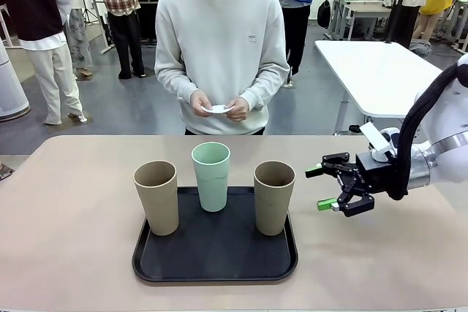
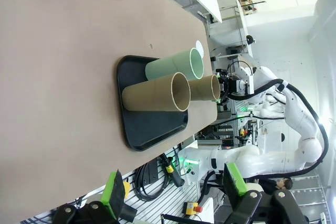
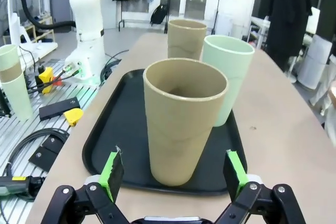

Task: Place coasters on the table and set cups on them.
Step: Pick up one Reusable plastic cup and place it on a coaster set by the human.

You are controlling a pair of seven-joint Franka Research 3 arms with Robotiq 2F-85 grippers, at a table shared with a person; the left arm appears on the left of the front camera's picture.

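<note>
All three cups (image 1: pixel 212 177) stand on the black tray (image 1: pixel 216 262) near the table's (image 1: pixel 73 217) near edge. Right gripper (image 1: pixel 319 188) gapes empty just off the tray's right edge, and left gripper (image 2: pixel 173 186) is spread wide too, well apart. The person's hands (image 1: pixel 238 106) hold something white, probably coasters (image 1: pixel 217 109).

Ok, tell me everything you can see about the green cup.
The green cup is a tall tumbler with no handle, pale mint with a matte, plastic-like finish, narrowing from a wide round mouth to a smaller base. It stands upright, mouth up, at the back middle of the black tray. It sits a little behind the left tan cup and the right tan cup, and the front view shows a gap to each. Only the tray touches it.
</note>
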